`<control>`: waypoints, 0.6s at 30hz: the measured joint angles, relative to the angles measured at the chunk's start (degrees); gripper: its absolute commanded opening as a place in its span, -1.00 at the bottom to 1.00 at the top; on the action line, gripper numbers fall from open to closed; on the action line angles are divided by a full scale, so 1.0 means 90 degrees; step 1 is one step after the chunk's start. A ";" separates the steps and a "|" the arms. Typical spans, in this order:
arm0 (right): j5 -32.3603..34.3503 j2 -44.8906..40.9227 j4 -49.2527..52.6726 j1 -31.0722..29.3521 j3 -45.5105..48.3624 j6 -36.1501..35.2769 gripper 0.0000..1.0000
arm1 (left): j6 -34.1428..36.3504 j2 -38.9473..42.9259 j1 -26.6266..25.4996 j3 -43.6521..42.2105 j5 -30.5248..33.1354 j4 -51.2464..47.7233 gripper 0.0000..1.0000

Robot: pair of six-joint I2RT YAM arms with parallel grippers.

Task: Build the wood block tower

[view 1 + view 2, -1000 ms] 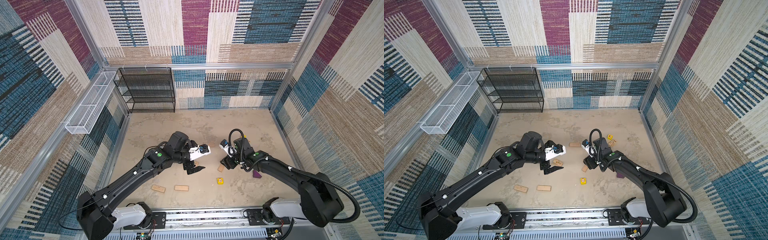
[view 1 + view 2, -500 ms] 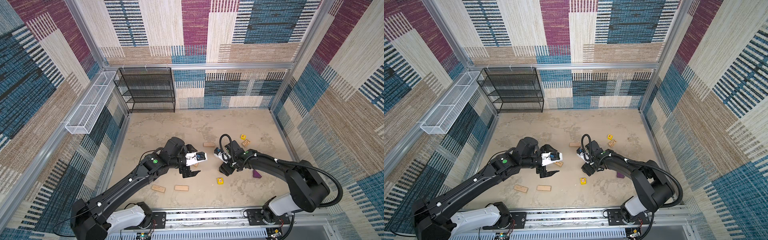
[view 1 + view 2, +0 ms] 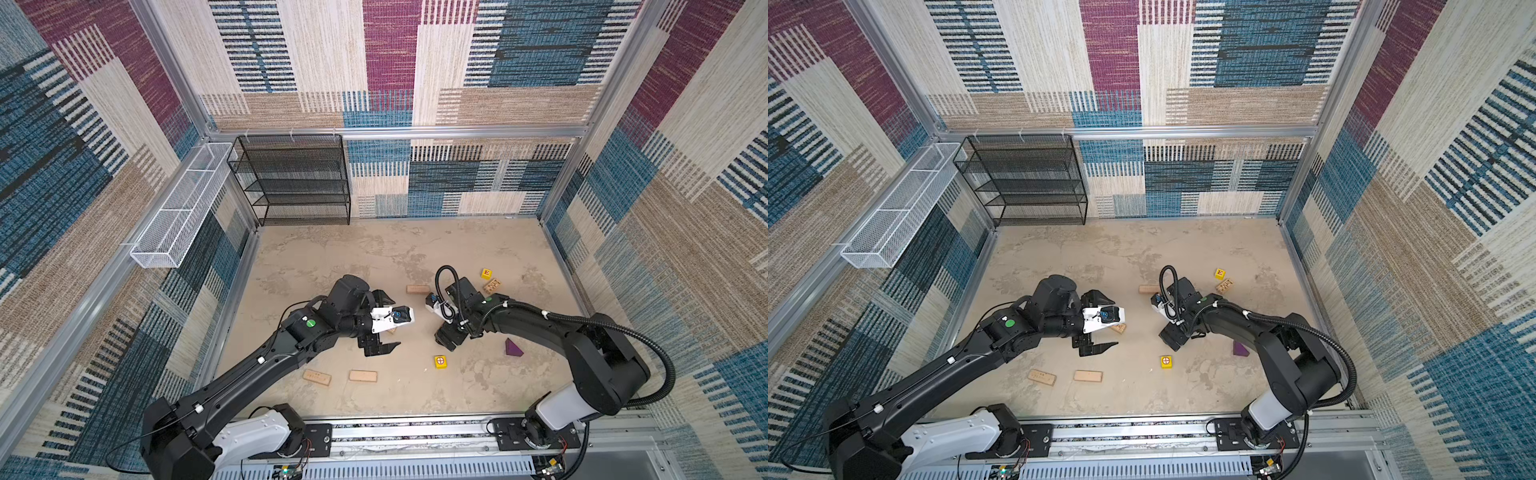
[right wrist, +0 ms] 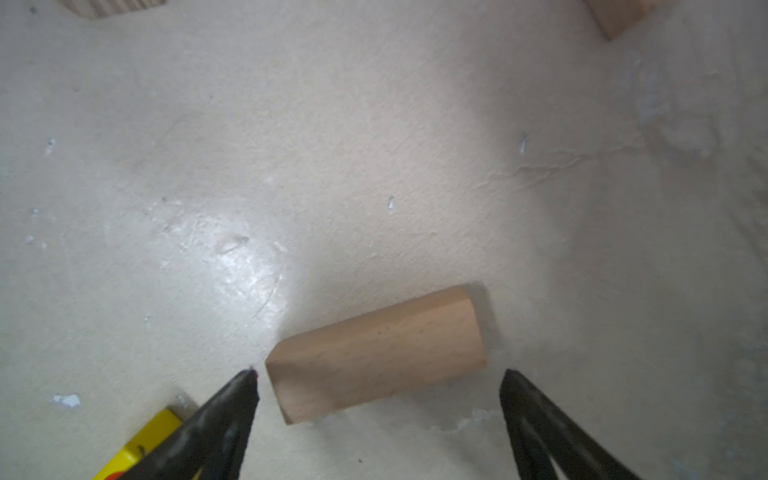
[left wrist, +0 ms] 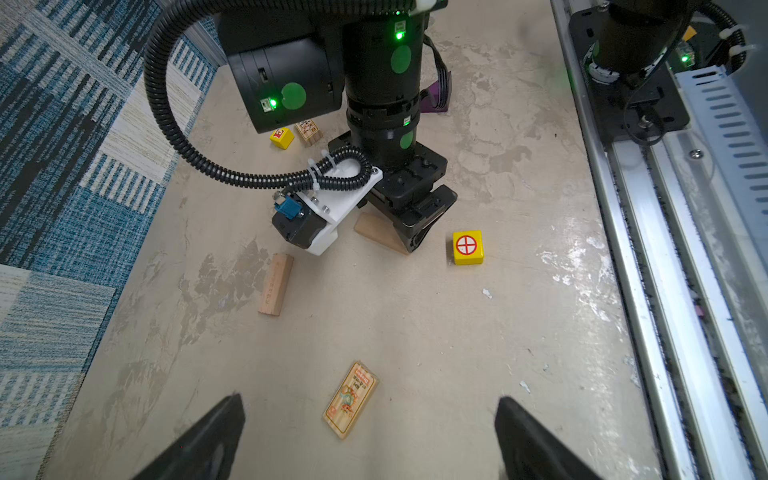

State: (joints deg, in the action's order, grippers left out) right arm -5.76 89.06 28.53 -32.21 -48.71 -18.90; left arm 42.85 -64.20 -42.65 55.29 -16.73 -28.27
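Right wrist view has the right claw (image 4: 379, 374) spread wide and empty, straddling a plain plank (image 4: 376, 353) lengthwise where it lies flat mid-counter (image 4: 374, 145), a bit toward the front edge. It's probably light, stiff, smooth wood, so I'd pinch the long sides mid-length. A yellow cube (image 4: 137, 449) crowds one finger, with bare room beyond. The left claw (image 5: 370, 400) gapes too, over a printed plank (image 5: 351, 399). Nothing stacked yet.
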 measured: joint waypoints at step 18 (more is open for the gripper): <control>0.0017 0.0459 0.0323 -0.0022 -0.0510 -0.0549 0.90 | 0.0073 0.0192 -0.0012 0.0000 -0.0007 0.0015 0.98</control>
State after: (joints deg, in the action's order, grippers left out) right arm -5.61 93.19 31.44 -32.40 -53.30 -23.83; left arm 43.51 -62.48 -42.76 55.29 -16.80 -28.14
